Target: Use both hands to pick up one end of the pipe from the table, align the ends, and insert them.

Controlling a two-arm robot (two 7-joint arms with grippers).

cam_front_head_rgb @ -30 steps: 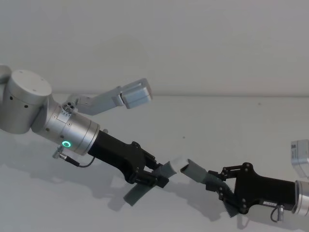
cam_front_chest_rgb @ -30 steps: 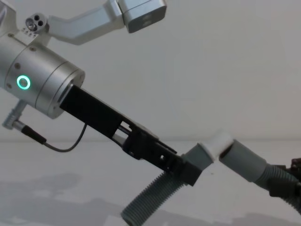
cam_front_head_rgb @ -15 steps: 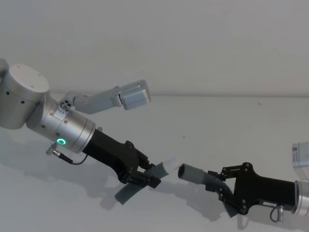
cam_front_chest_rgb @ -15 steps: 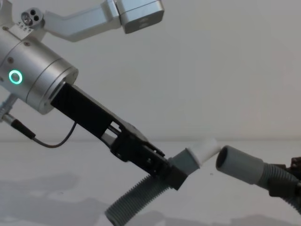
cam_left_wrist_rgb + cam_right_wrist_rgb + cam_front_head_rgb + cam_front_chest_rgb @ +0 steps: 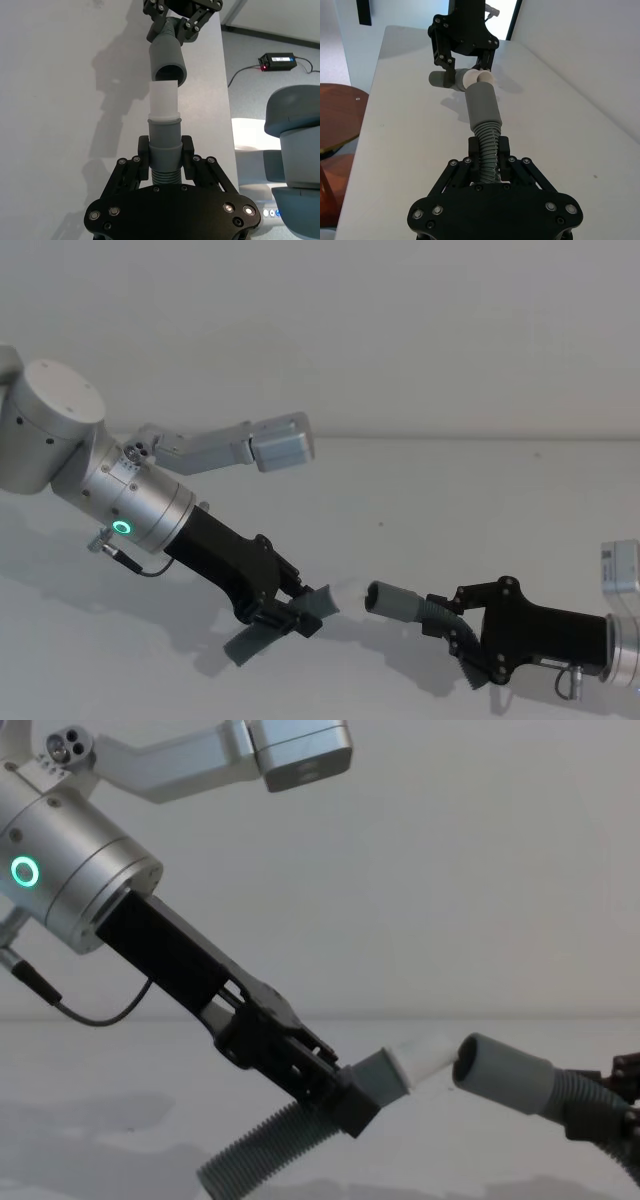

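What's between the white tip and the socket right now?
Nothing. In the chest view the white tip sits just short of the socket, with only a sliver of bare gap. The left gripper holds the tip's pipe, the right gripper the socket's.

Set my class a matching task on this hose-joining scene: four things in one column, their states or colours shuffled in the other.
1 left gripper
2 right gripper
3 light ring
4 socket cuff

A glowing green
B shut on white-tipped hose piece
C grey, mouth open
D shut on socket-ended hose piece

Pairs: 1-B, 2-D, 3-A, 4-C
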